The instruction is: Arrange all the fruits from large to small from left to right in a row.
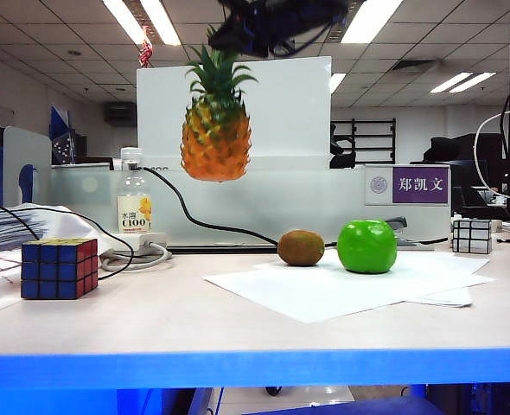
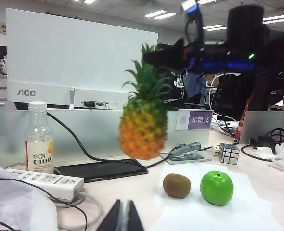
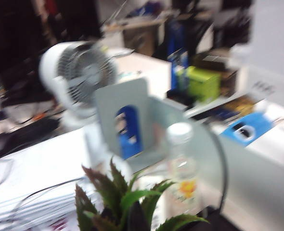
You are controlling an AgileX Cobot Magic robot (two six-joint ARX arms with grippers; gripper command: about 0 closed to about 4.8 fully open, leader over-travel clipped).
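Pineapple (image 1: pixel 215 138) hangs from the closed right tool (image 1: pixel 238 39) high above bare table (image 1: pixel 151 320); left tool (image 2: pixel 122 219) closed, empty.

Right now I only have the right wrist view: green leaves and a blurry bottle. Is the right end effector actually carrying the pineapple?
Observer: Yes. The pineapple hangs by its crown from the right end effector, well above the table.
Operator: Where are the other fruits?
Observer: On white paper: the kiwi sits left of the apple, exterior view.
Operator: And the left end effector?
Observer: The left end effector is shut, raised above the table, holding nothing.
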